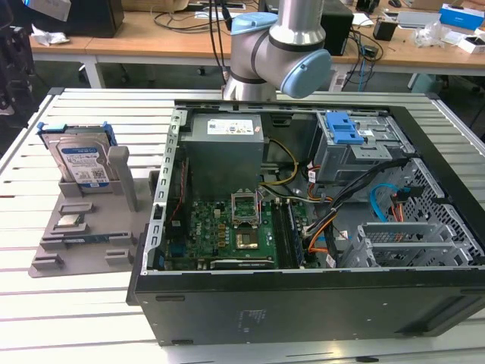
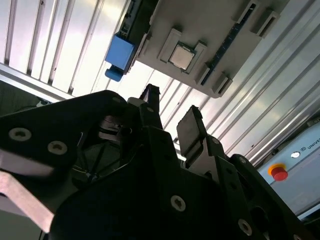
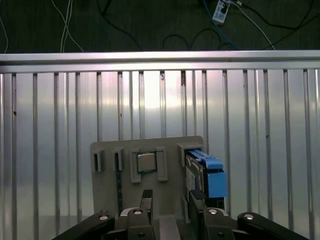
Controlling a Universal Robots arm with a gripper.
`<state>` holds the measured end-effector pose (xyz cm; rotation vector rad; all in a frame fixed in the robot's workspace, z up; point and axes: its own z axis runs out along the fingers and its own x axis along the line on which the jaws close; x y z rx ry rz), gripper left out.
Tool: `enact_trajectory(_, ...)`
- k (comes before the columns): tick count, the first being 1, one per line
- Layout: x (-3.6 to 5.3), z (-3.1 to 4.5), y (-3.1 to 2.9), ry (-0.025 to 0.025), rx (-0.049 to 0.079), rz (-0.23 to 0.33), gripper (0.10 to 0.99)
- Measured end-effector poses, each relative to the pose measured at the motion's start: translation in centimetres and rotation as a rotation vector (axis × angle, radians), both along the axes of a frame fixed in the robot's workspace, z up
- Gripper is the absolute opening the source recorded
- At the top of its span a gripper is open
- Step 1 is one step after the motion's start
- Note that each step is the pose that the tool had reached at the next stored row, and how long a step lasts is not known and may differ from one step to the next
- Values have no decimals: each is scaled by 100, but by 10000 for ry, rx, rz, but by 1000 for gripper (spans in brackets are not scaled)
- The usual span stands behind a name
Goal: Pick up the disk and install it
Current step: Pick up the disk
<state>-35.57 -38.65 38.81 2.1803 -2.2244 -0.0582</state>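
White-and-blue label (image 1: pixel 83 165) on the disk (image 1: pixel 70 141), white sticker (image 1: pixel 233 127) on power supply (image 1: pixel 223 158), print unreadable

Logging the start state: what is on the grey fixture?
The disk stands upright in a slot of the fixture, and a square chip lies in a pocket. The slot covers the disk's lower edge.

the disk (image 1: pixel 79 161) is silver metal with a glossy paper label and a smooth blue plastic frame; its holder (image 1: pixel 98 220) is matt grey plastic; the table (image 1: pixel 61 307) is ribbed shiny metal.
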Motion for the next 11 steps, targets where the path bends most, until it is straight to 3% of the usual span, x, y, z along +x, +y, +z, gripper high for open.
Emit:
enact_trajectory(6,51,0,44,0,-2,-1,420)
enact_trajectory(11,116,0,117,0,-13,0,420)
